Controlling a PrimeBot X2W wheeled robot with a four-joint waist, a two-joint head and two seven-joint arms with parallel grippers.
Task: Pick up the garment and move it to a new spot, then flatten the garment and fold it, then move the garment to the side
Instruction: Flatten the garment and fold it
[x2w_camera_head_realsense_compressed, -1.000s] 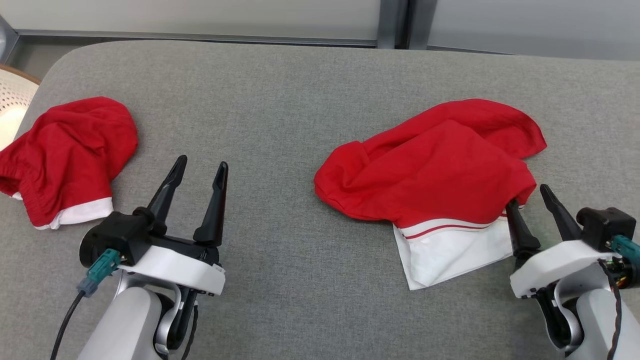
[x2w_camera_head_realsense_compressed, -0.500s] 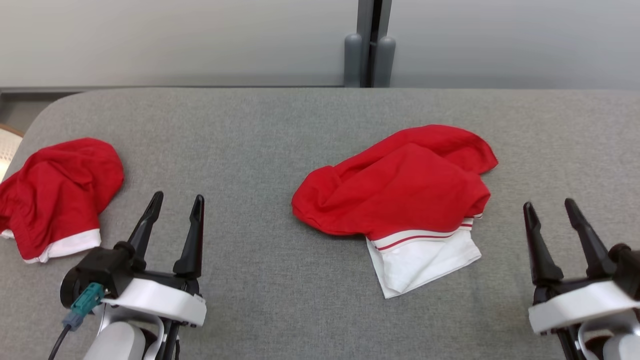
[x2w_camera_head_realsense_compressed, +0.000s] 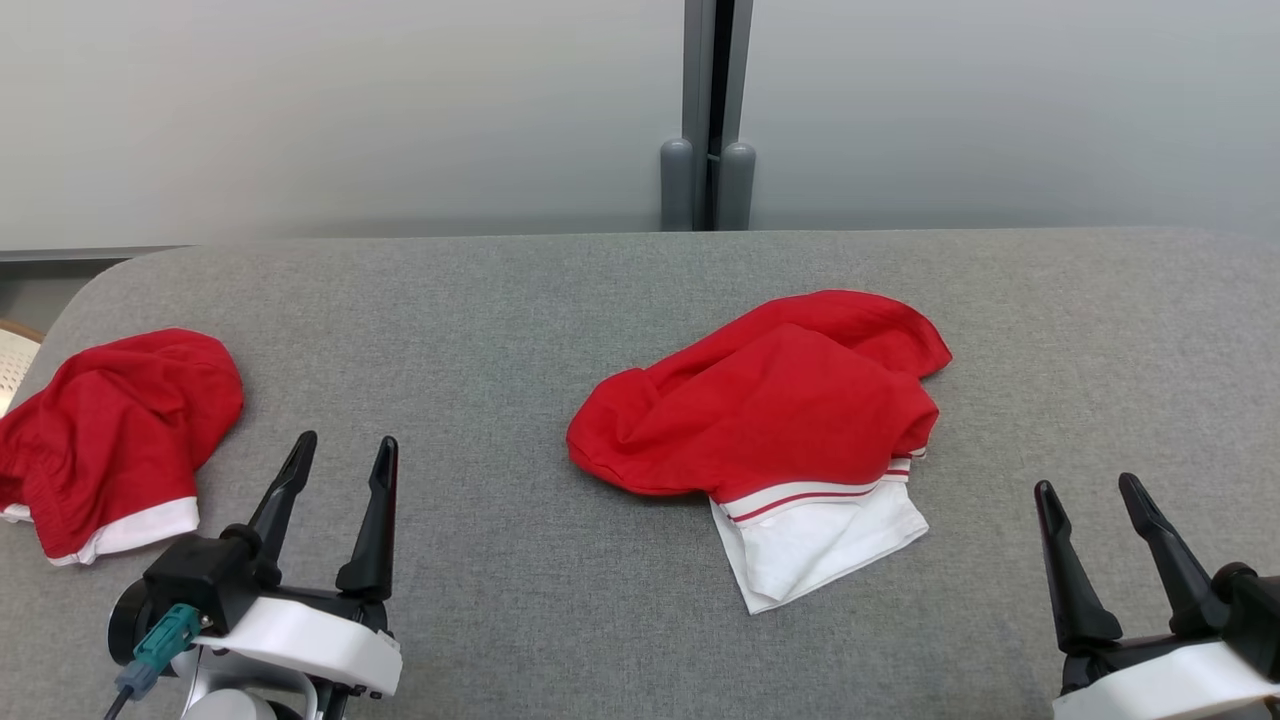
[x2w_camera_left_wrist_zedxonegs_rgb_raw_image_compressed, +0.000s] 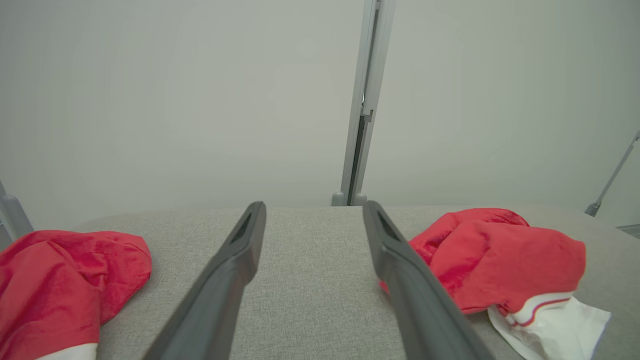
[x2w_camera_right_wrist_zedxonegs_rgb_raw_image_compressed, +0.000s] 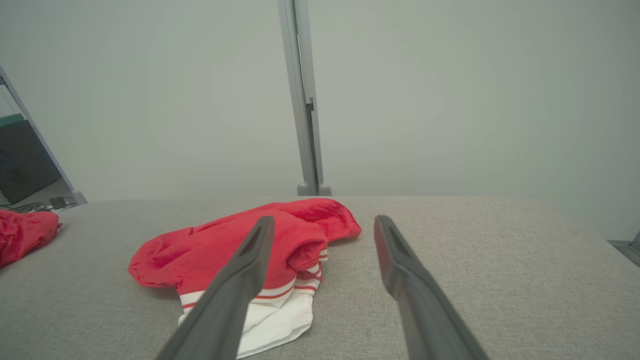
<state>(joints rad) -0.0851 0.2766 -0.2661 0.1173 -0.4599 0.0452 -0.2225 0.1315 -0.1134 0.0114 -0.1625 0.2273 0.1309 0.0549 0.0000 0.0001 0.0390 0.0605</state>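
Crumpled red-and-white fabric garment (x2w_camera_head_realsense_compressed: 770, 420) is lying on grey cloth-covered table (x2w_camera_head_realsense_compressed: 520, 330); L gripper (x2w_camera_head_realsense_compressed: 346, 443) & R gripper (x2w_camera_head_realsense_compressed: 1086, 484) are hovering, jaws spread, gripping nothing.

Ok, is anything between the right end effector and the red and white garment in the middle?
Nothing visible: bare grey cushion lies between the open right end effector and the garment. The second red garment sits far left.

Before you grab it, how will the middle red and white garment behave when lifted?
Probably floppy: the garment lies crumpled in soft folds, so it should droop from a pinch. Likely light, since its white part looks thin. Pushed on the grey surface, it would probably bunch.
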